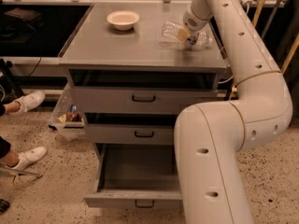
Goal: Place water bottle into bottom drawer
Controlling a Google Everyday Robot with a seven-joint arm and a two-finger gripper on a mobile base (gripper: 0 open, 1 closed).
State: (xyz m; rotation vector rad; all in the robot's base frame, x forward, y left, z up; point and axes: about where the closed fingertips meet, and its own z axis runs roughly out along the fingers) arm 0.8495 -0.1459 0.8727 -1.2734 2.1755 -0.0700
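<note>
Aiming for the bottom drawer, which stands pulled open well below and left of the claw, we first need a sound hold on the water bottle. It pokes out just left of the claw, which sits right on it. We cannot tell whether the claw is clamped yet. We judge the crinkled plastic will squash and slip, so we should make sure the claw is closed on it and lift it level. Far left of the claw and lower, white shoes rest on the speckled floor. Nearer, a cream bowl sits on the grey cabinet top. The white arm bulks to the claw's right.
</note>
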